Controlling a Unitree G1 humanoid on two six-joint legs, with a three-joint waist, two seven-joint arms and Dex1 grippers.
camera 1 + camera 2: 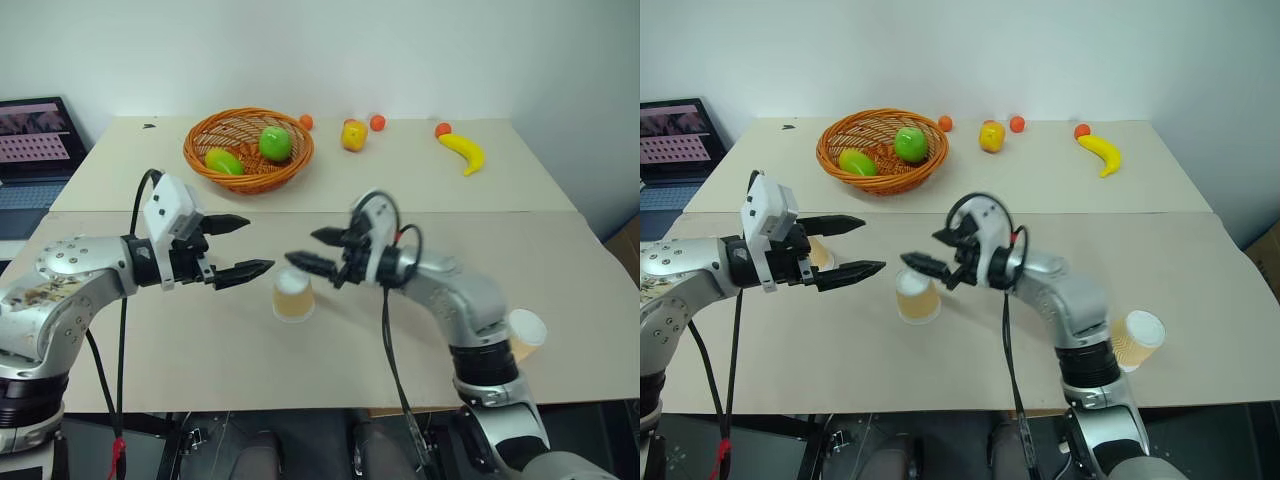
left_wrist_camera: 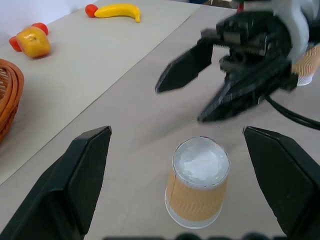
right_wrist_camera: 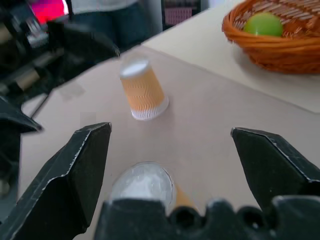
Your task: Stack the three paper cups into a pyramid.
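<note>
One paper cup [image 1: 293, 297] stands upside down, white base up, at the middle of the near table. My left gripper [image 1: 258, 245] hovers open just left of and above it, and my right gripper [image 1: 302, 247] hangs open right over it, fingertips pointing at the left gripper; neither touches the cup. A second cup [image 1: 820, 253] stands upside down behind the left gripper's fingers, mostly hidden there, and shows whole in the right wrist view [image 3: 142, 90]. The third cup [image 1: 1137, 338] sits base up near the front right edge, beside my right forearm.
On the far table stand an orange wicker basket [image 1: 215, 135] holding two green fruits, a yellow fruit [image 1: 353, 134], a banana [image 1: 463, 150] and small orange balls. A laptop [image 1: 35, 135] sits at the left. A seam [image 1: 500, 211] divides the two tables.
</note>
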